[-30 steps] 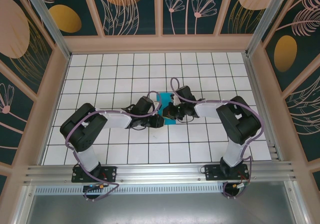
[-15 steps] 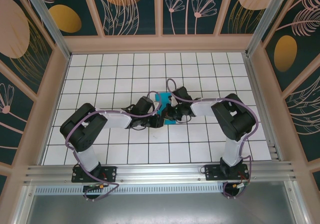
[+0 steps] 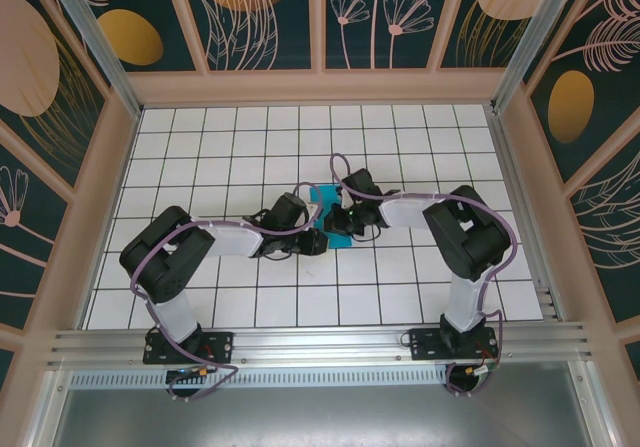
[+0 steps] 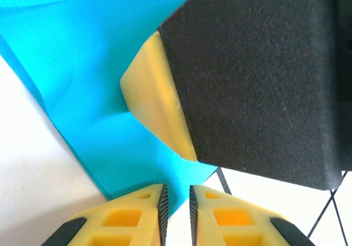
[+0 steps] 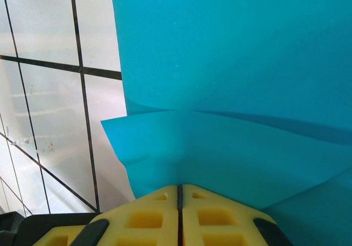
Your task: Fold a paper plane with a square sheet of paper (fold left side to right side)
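teal square sheet of paper [image 3: 323, 203] lies mid-worktop [image 3: 400, 137] between both arms, one raised flap pinched in the fully closed right pincer [image 5: 179, 190], likely to carry it rightward, while the left pincer [image 4: 177, 193], barely ajar and gripping nothing, seems to steady a corner.

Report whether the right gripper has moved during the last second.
Yes. Judged against the grid lines of the table, the right gripper has slid slightly left, while staying at the square sheet of paper.
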Tool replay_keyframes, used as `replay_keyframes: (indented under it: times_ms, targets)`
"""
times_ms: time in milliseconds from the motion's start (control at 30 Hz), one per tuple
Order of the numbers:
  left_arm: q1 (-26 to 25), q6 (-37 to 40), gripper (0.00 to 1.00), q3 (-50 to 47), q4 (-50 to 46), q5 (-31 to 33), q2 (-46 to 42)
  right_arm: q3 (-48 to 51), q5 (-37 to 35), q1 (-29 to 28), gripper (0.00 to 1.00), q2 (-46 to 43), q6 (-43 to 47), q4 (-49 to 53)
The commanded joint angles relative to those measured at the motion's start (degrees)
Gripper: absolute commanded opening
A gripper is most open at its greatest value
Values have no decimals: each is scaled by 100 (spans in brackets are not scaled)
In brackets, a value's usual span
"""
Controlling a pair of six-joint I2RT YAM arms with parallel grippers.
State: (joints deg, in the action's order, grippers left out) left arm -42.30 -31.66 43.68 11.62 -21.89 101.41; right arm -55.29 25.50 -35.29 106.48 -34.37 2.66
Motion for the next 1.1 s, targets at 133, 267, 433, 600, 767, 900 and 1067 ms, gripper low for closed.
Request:
replay_keyframes:
  times_ms: [133, 267, 433, 600, 767, 900, 1067]
  targets:
    - [-36, -25, 21, -294, -591, 68, 248, -248, -664, 363, 10, 236, 364, 384]
    - [-40, -24, 21, -308, -591, 79, 256, -305, -695, 486, 10, 241, 461, 420]
    - [-36, -24, 21, -308, -601, 80, 249, -394, -741, 726, 10, 315, 597, 494]
    - [-36, -26, 21, -315, -612, 71, 247, -435, -761, 909, 10, 350, 712, 565]
    - [-33, -37, 22, -324, -611, 64, 179, -439, -672, 947, 10, 416, 735, 566]
    - [-39, -68, 23, -388, -649, 18, 11, -372, -607, 936, 10, 466, 695, 517]
    - [-35, -77, 23, -572, -800, 80, -264, -326, -602, 936, 10, 491, 677, 473]
